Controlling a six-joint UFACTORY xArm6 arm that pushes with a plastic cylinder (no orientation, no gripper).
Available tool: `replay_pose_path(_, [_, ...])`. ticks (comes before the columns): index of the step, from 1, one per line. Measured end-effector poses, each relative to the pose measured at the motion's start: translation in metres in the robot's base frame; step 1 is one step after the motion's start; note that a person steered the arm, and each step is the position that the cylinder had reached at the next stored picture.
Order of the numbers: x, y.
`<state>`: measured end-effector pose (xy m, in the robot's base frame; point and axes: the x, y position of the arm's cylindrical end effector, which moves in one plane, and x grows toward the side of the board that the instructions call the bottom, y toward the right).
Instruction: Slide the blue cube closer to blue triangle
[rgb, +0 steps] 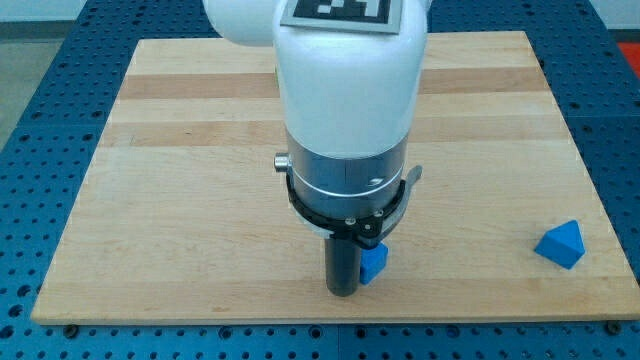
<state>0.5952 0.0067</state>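
Note:
The blue cube (373, 262) sits near the view's bottom middle of the wooden board (180, 180), mostly hidden behind the arm. My tip (343, 291) is at the end of the dark rod, touching or almost touching the cube's left side. The blue triangle (560, 243) lies far to the view's right, near the board's right edge, well apart from the cube.
The white arm body (345, 90) rises over the board's middle and hides the area behind it. The board's bottom edge (330, 318) is just below the tip. A blue perforated table (40, 60) surrounds the board.

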Motion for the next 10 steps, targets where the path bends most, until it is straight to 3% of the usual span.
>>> replay_pose_path(6, [-0.015,-0.036])
replay_pose_path(10, [-0.021,0.071])
